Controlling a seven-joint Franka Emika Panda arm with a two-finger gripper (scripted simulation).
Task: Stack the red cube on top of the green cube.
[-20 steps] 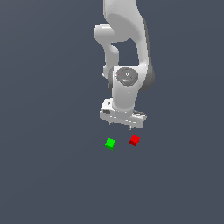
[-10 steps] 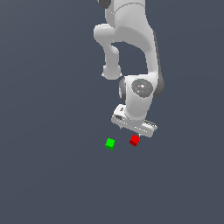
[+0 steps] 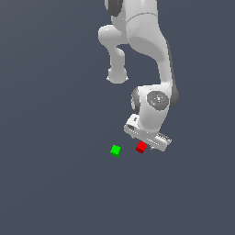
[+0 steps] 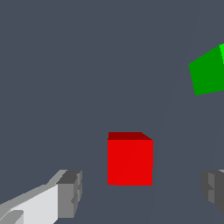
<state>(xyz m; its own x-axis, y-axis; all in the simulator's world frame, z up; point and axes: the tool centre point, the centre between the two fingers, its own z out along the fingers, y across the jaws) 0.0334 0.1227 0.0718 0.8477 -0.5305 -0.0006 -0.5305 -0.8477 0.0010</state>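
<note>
Tool (image 4: 140,192) spread wide, straddling red cube (image 4: 130,159), not gripping. Green cube (image 4: 209,70) sits apart; grasp, lift and stacking remain.

Glossy white rounded arm (image 3: 137,41), dark joint seams, grey-tipped tool (image 4: 140,192).

light: even, moderately bright, flat dark grey ground | shading: red cube (image 4: 130,162) top face brighter than its front; arm (image 3: 147,50) white with soft grey shading | shadows: none cast | glare: none | focus: sharp renders, edges jagged, no edge distortion
</note>
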